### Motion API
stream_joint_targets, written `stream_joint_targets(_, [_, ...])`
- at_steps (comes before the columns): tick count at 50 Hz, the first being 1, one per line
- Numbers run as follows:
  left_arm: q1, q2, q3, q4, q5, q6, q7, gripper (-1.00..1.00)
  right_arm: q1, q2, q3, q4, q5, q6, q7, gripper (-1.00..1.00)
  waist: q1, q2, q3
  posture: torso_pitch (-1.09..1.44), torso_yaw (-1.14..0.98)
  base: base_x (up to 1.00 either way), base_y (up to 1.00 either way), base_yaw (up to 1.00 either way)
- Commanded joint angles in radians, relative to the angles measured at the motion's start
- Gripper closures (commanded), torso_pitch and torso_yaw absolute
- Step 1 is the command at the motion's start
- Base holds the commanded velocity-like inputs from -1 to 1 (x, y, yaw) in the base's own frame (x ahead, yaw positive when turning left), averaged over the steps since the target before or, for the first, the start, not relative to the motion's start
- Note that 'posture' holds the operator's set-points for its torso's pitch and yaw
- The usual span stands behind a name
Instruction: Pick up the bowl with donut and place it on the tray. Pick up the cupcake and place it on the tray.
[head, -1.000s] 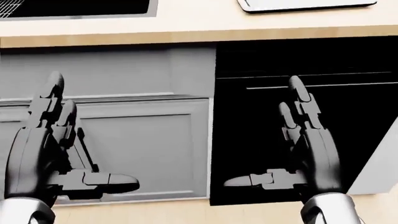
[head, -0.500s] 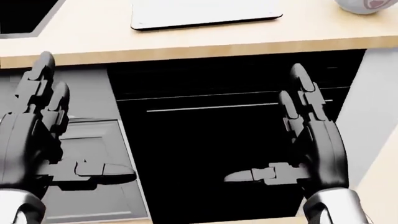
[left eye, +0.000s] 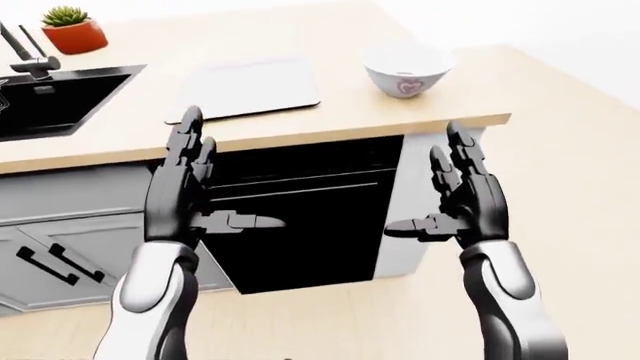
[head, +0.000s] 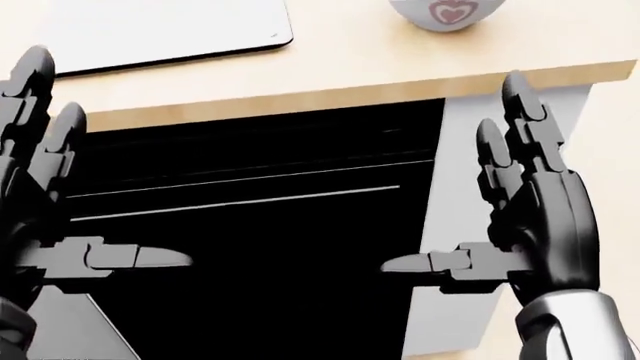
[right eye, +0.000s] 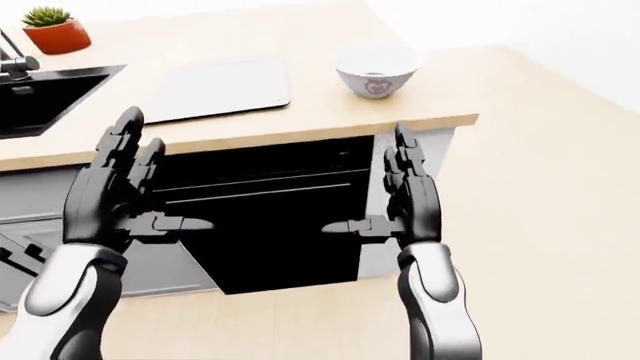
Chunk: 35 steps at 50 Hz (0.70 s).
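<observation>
Left-eye view: the left robot hand (left eye: 185, 196) and right robot hand (left eye: 462, 201) are held up with fingers close together, empty. The bowl (left eye: 406, 70) is sitting on the table (left eye: 330, 124) beyond the right robot hand; the tray (left eye: 252, 88) is lying beyond the left.

Head view: no donut or cupcake is showing. Nothing appears placed yet.

Bright, even, shadowless render throughout. Washed almost white past the right hand (left eye: 465, 206) toward the top right, where the floor (left eye: 590, 150) bleaches out. Flat black oven front (left eye: 300, 217) between the hands, with no detail except thin pale lines. Soft gloss on the dark fingers (head: 525, 127). Slightly soft edges overall, the bowl (left eye: 405, 69) above the right hand pale and low in contrast.
</observation>
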Motion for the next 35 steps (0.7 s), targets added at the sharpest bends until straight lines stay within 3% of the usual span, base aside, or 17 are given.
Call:
stream_joint_targets(1, [-0.02,0.013,0.019,-0.037,-0.005,-0.021,0.01,-1.0,-0.03,-0.003,0.013,-0.041,0.005,-0.023,0.002,-1.0,0.005,-0.007,-0.019,0.0,0.0,0.04,0.0,0.0])
stream_joint_targets(3, [-0.02,0.017,0.023,-0.032,-0.009,-0.028,0.012,-1.0,-0.034,-0.006,0.015,-0.056,0.003,-0.014,0.001,-1.0,0.005,-0.004,-0.02,0.0,0.0,0.06,0.06,0.0])
stream_joint_targets(7, [-0.02,0.022,0.027,-0.035,-0.017,-0.026,0.015,-1.0,-0.042,0.004,0.003,-0.074,0.035,0.016,-0.002,-1.0,0.016,-0.034,-0.016,0.0,0.0,0.02,0.49,0.0])
stream_joint_targets(8, [-0.019,0.02,0.027,-0.044,-0.02,-0.018,0.018,-1.0,-0.04,0.003,0.002,-0.077,0.046,0.019,-0.002,-1.0,0.043,-0.035,0.006,0.0,0.0,0.01,0.0,1.0])
stream_joint_targets(13, [-0.028,0.025,0.027,-0.053,-0.026,-0.002,0.023,-1.0,-0.045,-0.009,-0.003,-0.087,0.068,0.022,-0.015,-1.0,0.022,-0.001,0.007,0.0,0.0,0.01,0.1,0.79])
stream_joint_targets(16, [-0.029,0.027,0.026,-0.034,-0.025,-0.02,0.021,-1.0,-0.047,-0.014,-0.02,-0.102,0.083,0.029,-0.022,-1.0,0.031,-0.036,0.025,0.0,0.0,0.0,0.14,0.0])
stream_joint_targets(17, [-0.032,0.029,0.025,-0.041,-0.025,-0.01,0.023,-1.0,-0.049,-0.019,-0.023,-0.107,0.082,0.036,-0.028,-1.0,0.035,-0.019,0.001,0.0,0.0,0.0,0.0,0.0])
stream_joint_targets(18, [-0.034,0.031,0.025,-0.039,-0.023,-0.01,0.022,-1.0,-0.05,-0.021,-0.028,-0.105,0.084,0.036,-0.028,-1.0,0.037,-0.021,-0.014,0.0,0.0,0.0,0.0,0.0])
stream_joint_targets(21, [-0.056,0.039,0.026,-0.031,-0.022,0.003,0.023,-1.0,-0.053,-0.028,-0.033,-0.124,0.091,0.049,-0.032,-1.0,0.037,0.001,-0.038,0.0,0.0,0.07,0.0,0.0])
stream_joint_targets(22, [-0.065,0.042,0.023,-0.038,-0.02,0.016,0.024,-1.0,-0.055,-0.03,-0.035,-0.131,0.094,0.052,-0.032,-1.0,0.038,0.018,0.002,0.0,0.0,0.3,0.0,0.0])
stream_joint_targets(23, [-0.073,0.044,0.023,-0.05,-0.021,0.035,0.027,-1.0,-0.055,-0.031,-0.037,-0.135,0.095,0.053,-0.032,-1.0,0.03,0.042,0.013,0.0,0.0,0.34,0.0,0.0])
stream_joint_targets(24, [-0.078,0.045,0.026,-0.058,-0.023,0.045,0.028,-1.0,-0.055,-0.033,-0.038,-0.148,0.098,0.062,-0.034,-1.0,0.035,0.051,-0.002,0.0,0.0,0.34,0.0,0.0])
stream_joint_targets(27, [-0.081,0.048,0.031,-0.066,-0.025,0.052,0.025,-1.0,-0.058,-0.036,-0.049,-0.164,0.108,0.072,-0.037,-1.0,0.037,0.065,0.002,0.0,0.0,0.34,0.0,0.0])
stream_joint_targets(31, [-0.094,0.057,0.045,-0.082,-0.034,0.073,0.026,-1.0,-0.06,-0.041,-0.056,-0.191,0.12,0.093,-0.045,-1.0,0.047,0.029,0.006,0.0,0.0,0.35,0.0,0.0])
stream_joint_targets(33, [-0.094,0.06,0.049,-0.089,-0.038,0.078,0.026,-1.0,-0.066,-0.045,-0.061,-0.205,0.127,0.109,-0.049,-1.0,0.048,-0.016,-0.006,0.0,0.0,0.34,0.0,0.0])
stream_joint_targets(34, [-0.093,0.061,0.05,-0.091,-0.04,0.079,0.027,-1.0,-0.07,-0.048,-0.066,-0.21,0.132,0.115,-0.051,-1.0,0.044,-0.057,-0.019,0.0,0.0,0.3,0.0,0.0])
stream_joint_targets(35, [-0.091,0.062,0.054,-0.092,-0.042,0.077,0.026,-1.0,-0.075,-0.051,-0.073,-0.213,0.137,0.12,-0.054,-1.0,0.031,-0.023,-0.002,0.0,0.0,0.17,0.0,0.0])
